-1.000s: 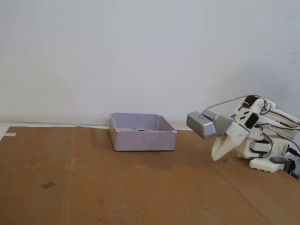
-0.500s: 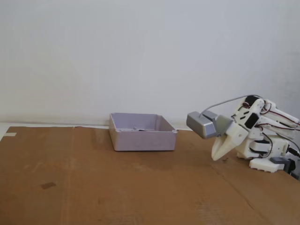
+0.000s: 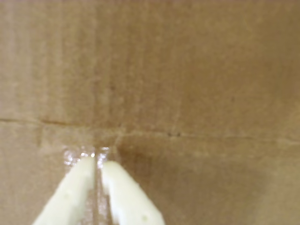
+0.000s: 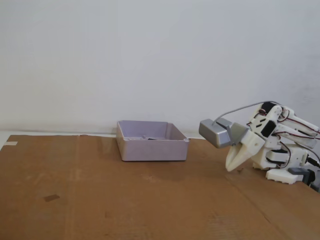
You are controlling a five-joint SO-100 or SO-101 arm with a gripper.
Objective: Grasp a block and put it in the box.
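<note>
Fixed view: box (image 4: 152, 148) sits well left of claw (image 4: 229, 168).

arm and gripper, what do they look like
The arm is white plastic with black motor blocks and thin red and dark wires. The gripper has two cream, tapered, pointed fingers. A grey metallic camera housing is mounted above them, with a grey cable arching back.
</note>
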